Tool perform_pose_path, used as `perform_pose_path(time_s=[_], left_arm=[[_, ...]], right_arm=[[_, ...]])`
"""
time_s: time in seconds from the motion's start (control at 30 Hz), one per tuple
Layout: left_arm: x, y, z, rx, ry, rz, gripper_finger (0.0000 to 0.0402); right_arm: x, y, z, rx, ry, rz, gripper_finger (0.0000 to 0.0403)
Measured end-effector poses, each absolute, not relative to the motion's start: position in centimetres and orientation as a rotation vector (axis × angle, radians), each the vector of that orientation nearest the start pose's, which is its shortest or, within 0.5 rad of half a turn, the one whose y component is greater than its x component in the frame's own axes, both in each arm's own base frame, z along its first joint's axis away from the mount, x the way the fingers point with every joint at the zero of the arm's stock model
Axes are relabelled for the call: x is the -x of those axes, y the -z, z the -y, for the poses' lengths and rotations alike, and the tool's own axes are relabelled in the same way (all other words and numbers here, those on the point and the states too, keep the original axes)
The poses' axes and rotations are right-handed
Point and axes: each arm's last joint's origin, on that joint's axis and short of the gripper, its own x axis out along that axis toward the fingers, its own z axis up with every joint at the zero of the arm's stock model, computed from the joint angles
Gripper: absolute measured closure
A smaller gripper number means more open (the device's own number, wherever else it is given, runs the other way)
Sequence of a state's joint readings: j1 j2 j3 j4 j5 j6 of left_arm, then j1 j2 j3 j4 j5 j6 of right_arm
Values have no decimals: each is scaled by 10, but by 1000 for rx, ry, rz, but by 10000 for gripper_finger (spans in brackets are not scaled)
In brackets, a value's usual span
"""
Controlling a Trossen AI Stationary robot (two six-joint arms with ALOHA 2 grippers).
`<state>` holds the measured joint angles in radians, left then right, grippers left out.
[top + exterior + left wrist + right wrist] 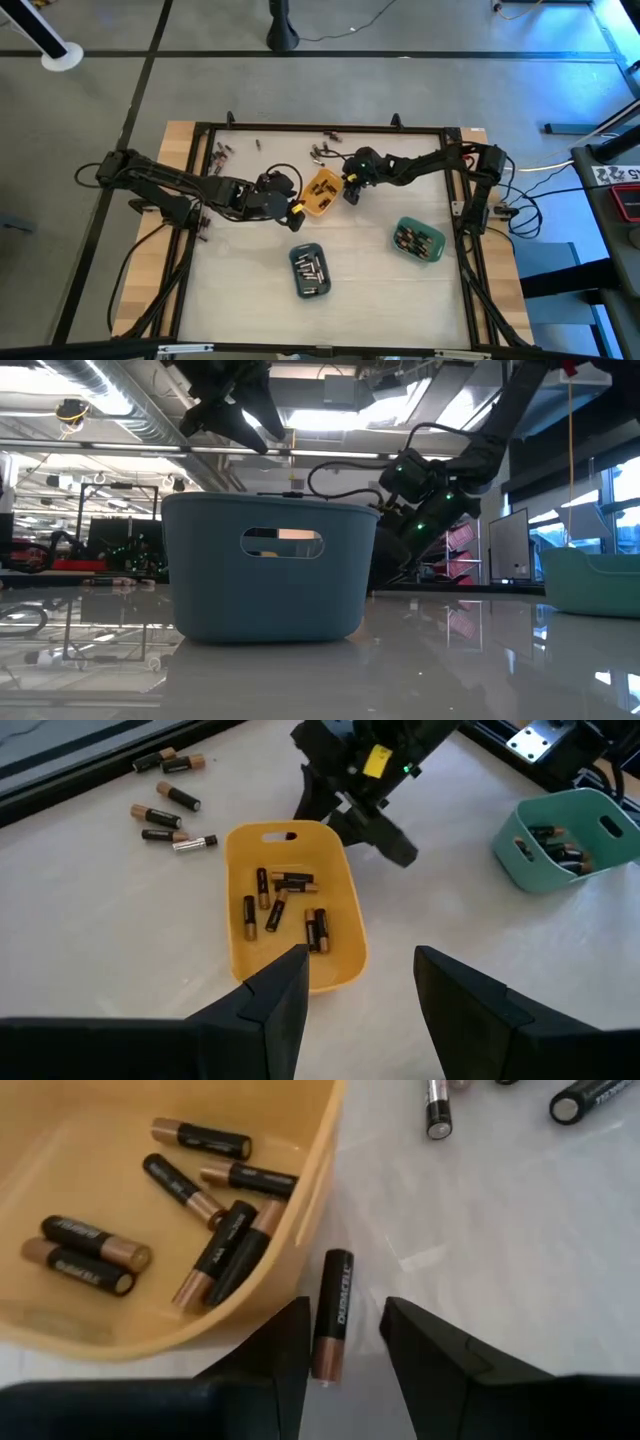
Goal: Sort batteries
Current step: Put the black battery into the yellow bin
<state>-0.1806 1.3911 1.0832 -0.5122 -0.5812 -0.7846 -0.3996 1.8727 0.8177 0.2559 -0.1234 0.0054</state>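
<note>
An orange tray [322, 190] with several batteries [285, 905] in it sits on the table's far middle. My right gripper [345, 1305] stands just off the tray's right wall [310, 1190], part open around a black and copper battery [333, 1315]. In the high view it is at the tray's right side [352, 192]. My left gripper [360, 960] hangs open above the tray's near-left corner [297, 215] with nothing between its fingers. Loose batteries [165, 815] lie on the table beyond the tray. My right gripper has the battery's copper end [330, 1355] between its two fingers, slanting down from the table's right. The battery lies along the fingers, and its black end [338, 1270] sticks out ahead toward the tray's wall. It is on the table.
A slate-blue tray [310, 270] with batteries stands near the front middle and fills the low view [265, 565]. A green tray [420, 240] with batteries sits at the right. More loose batteries [220, 152] lie at the far left, inside the black frame [320, 127].
</note>
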Motion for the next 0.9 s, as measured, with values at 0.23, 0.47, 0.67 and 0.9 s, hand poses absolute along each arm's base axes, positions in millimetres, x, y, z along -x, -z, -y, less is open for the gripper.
perform_pose_path(time_s=[0.23,0.47,0.67,0.9], left_arm=[[-285,-279,37,447,-647,-561,229],[-285,-279,37,452,-649,-559,229],[-285,-279,37,454,-652,-562,229],[-282,-277,36,453,-670,-588,229]], right_arm=[[-312,-96,129,-218,318,-846,334],[-310,-96,129,-223,321,-875,376],[-303,-113,126,-219,328,-873,385],[-287,-147,121,-185,374,-890,385]])
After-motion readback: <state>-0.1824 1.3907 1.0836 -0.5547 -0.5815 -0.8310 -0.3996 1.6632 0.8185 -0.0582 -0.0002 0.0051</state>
